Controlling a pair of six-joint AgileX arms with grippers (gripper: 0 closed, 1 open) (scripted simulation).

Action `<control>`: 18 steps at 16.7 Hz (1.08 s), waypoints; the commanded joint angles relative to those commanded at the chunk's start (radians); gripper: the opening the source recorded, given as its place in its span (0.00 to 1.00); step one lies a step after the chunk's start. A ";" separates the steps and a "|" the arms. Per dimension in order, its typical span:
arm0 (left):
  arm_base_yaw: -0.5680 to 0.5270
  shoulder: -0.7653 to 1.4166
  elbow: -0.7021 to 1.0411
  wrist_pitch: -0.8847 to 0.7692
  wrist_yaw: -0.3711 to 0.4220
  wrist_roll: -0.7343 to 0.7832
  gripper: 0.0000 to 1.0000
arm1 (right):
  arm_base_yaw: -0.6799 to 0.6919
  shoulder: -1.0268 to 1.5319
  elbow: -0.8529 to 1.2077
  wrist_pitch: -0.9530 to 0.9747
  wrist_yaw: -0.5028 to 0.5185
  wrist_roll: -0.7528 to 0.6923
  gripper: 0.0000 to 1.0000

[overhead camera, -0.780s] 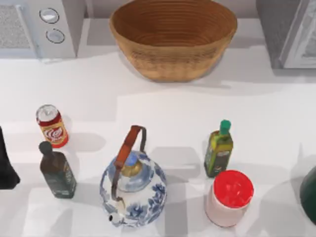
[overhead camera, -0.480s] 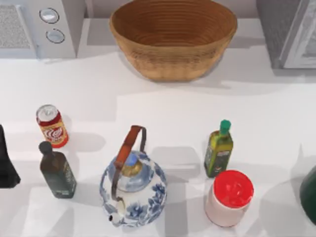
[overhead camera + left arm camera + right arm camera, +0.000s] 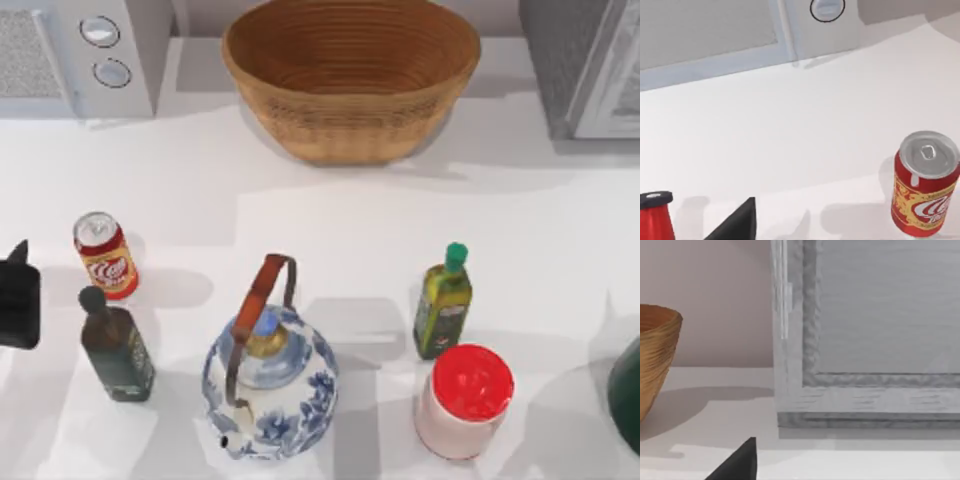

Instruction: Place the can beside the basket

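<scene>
White table holds empty basket [image 3: 350,85]; left claw [image 3: 18,300] near can [image 3: 105,256], state unclear.

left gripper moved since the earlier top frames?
Yes. The left gripper has shifted up the top view, now nearer level with the can, which has stayed put.

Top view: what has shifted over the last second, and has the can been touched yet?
The left gripper at the table's left edge has moved up the picture, toward the can, without touching it. Nothing was grasped or released. The can stands upright where it was; the basket and the other table items have not moved.
</scene>
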 joint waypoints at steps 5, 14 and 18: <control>-0.040 0.422 0.346 -0.265 -0.003 0.134 1.00 | 0.000 0.000 0.000 0.000 0.000 0.000 1.00; -0.105 1.103 0.907 -0.693 -0.005 0.349 1.00 | 0.000 0.000 0.000 0.000 0.000 0.000 1.00; -0.124 1.301 1.071 -0.816 -0.004 0.411 1.00 | 0.000 0.000 0.000 0.000 0.000 0.000 1.00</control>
